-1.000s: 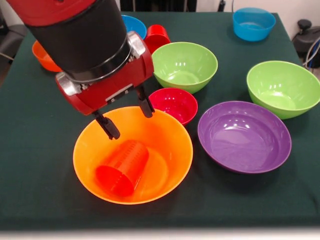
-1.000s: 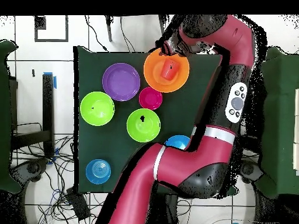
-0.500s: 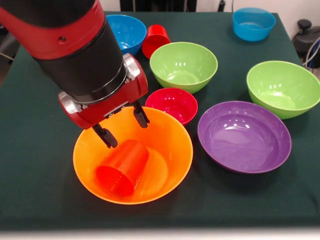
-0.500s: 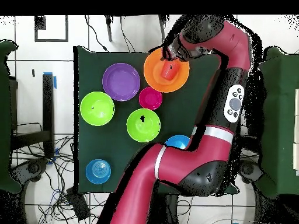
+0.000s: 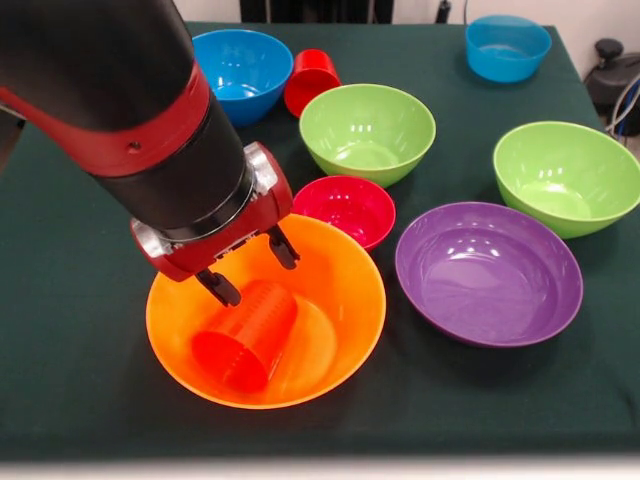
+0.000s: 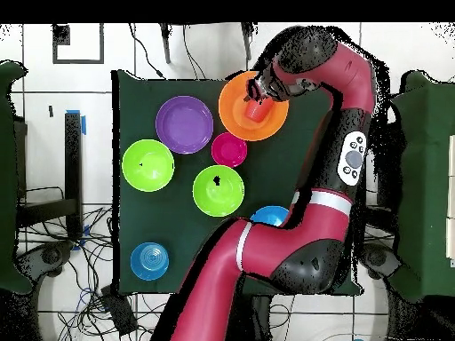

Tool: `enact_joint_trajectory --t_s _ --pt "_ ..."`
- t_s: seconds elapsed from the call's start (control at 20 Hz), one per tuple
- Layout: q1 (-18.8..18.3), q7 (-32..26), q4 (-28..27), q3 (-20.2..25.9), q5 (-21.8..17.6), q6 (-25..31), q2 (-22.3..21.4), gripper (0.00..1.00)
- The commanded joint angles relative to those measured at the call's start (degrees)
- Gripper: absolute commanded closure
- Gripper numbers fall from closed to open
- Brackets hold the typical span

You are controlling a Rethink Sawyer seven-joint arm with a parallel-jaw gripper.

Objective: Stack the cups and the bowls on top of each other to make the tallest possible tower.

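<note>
The gripper [image 5: 249, 267], jaws apart, is hovering over the tipped, light, slippery orange cup [image 5: 245, 334], best pinched across its ribbed wall.

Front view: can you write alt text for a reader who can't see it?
The open gripper hangs just above an orange cup lying on its side inside the big orange bowl. Around it on the green table sit crimson, purple, two green and two blue bowls, plus a red cup.

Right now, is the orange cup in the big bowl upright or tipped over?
Tipped: the orange cup lies on its side inside the big orange bowl.
</note>
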Motion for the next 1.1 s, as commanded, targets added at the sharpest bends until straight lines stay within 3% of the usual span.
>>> enact_joint_trajectory --t_s 0.05,0.2,0.35,0.55,0.8,1.1 --pt "-1.58 -19.74 4.3 -5.8 5.05 0.32 1.86 0.0" --pt "-3.15 -20.78 2.91 -13.77 10.99 1.02 2.03 0.0" --pt "-5.3 -21.11 1.54 -23.9 19.55 1.35 2.01 0.0" --pt "-7.57 -23.15 0.46 -33.79 29.5 0.22 3.28 0.0" --pt "-9.55 -24.4 -0.39 -43.7 39.26 0.15 3.79 0.0" --pt "-10.41 -22.5 -0.94 -52.09 46.84 -7.54 5.69 0.0"
